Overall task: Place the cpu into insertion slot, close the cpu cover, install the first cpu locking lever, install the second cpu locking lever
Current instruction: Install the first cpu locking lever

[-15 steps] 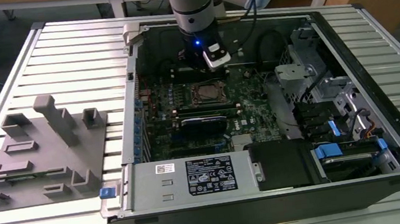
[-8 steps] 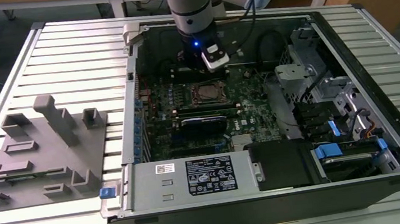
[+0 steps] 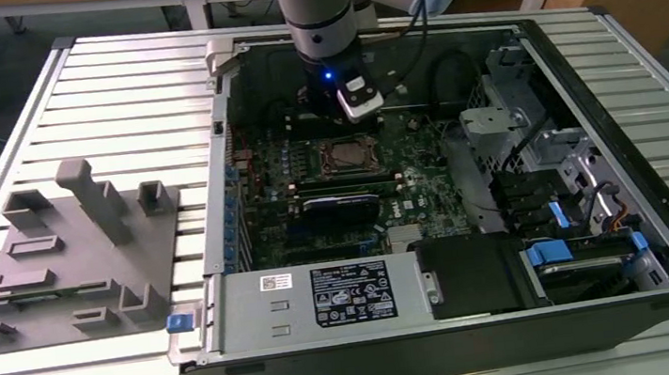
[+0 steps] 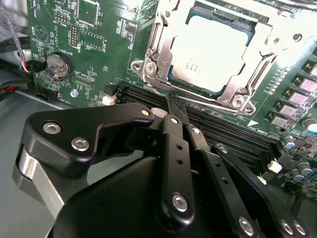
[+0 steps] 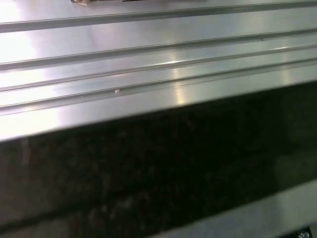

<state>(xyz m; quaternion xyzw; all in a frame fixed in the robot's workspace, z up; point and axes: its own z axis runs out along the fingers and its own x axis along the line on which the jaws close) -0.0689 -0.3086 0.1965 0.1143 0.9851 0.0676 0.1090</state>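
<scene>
cpu (image 4: pixel 207 53) is seated in the insertion slot (image 4: pixel 159 73), mid-board in the exterior view. cpu cover (image 4: pixel 257 47) is down over it, framing the chip. Locking levers run along the socket's sides in the second wrist view; can't tell if they're latched. Gripper (image 4: pixel 173 111) sits just at 6 o'clock of the socket, fingers (image 4: pixel 171 130) pinched narrow, holding nothing. Judging: placement and cover done, lever latching unclear.
</scene>
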